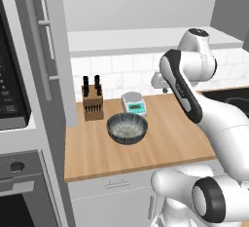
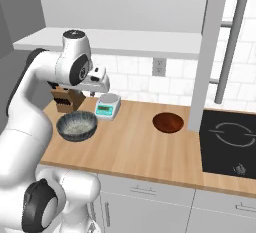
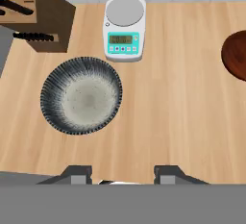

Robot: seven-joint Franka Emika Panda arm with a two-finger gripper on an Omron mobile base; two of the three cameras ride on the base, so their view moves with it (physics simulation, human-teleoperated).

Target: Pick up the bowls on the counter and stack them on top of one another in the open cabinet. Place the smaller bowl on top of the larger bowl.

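Task progress: nothing stacked yet. Both bowls sit on the desk (image 2: 150, 147), and the shelf board of the open cabinet (image 2: 120, 42) carries no bowl in the part that shows.
Larger bowl: dark grey ribbed bowl (image 1: 127, 128), upright on the desk, just in front of the kitchen scale and just beside the knife block; not held, nothing inside it.
Smaller bowl: reddish-brown bowl (image 2: 168, 122), upright on the desk, well apart from the grey one, nearer the black cooktop (image 2: 230, 142); not held.
Hand: the hand (image 3: 122, 172) hangs above the desk, looking down at it, with its two fingertips (image 3: 79, 174) apart and nothing between them. The grey bowl lies ahead of the left fingertip in the hand view, untouched.
Step in hand, by judgement: the approach to a first pick, most likely the grey bowl, since it must go under.
Work left, by judgement: grasp the grey bowl, set it on the cabinet shelf, fetch the brown bowl, seat it inside the grey one.
Count, bowls: two, one grey, one brown.
Count, kitchen scale (image 3: 124, 28): one, white with a teal display panel, at the back of the desk.
Count, knife block (image 1: 92, 103): one, wooden, dark handles standing up.
Count, cabinet door bar handle (image 2: 229, 52): more than one in each base view.
Count, wall socket (image 2: 158, 67): one, on the tiled wall.
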